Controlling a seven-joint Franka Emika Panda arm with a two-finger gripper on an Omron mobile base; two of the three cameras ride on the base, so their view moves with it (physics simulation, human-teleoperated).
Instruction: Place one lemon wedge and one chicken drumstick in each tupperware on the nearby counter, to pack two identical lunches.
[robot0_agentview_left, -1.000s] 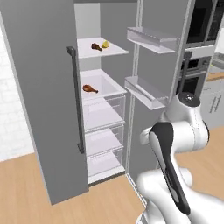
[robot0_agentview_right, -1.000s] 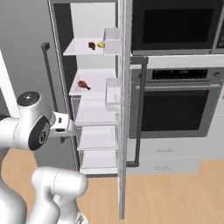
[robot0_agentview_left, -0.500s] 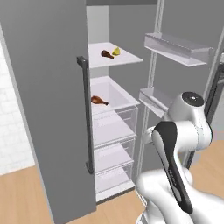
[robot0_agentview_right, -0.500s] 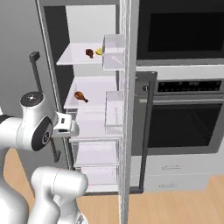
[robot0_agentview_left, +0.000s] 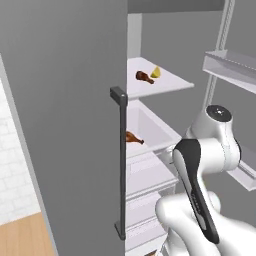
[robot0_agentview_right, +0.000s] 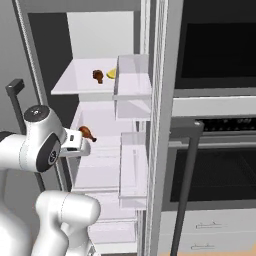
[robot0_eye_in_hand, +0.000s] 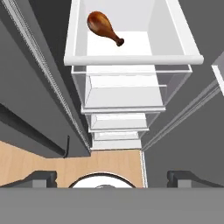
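Chicken drumstick (robot0_eye_in_hand: 103, 27) lies in the white fridge drawer (robot0_eye_in_hand: 133, 60), upper left of the hand view, well apart from the end effector (robot0_eye_in_hand: 112, 178), whose fingers stand spread wide with nothing between them. Its long axis runs diagonally, bulbous end toward upper left, bone end toward lower right. The reach probably has to go up the frame and slightly left. A second drumstick (robot0_agentview_left: 144, 77) sits just beside a lemon wedge (robot0_agentview_left: 156, 72) on the fridge shelf (robot0_agentview_left: 172, 84) above, upper middle of the left base view; whether they touch is unclear.
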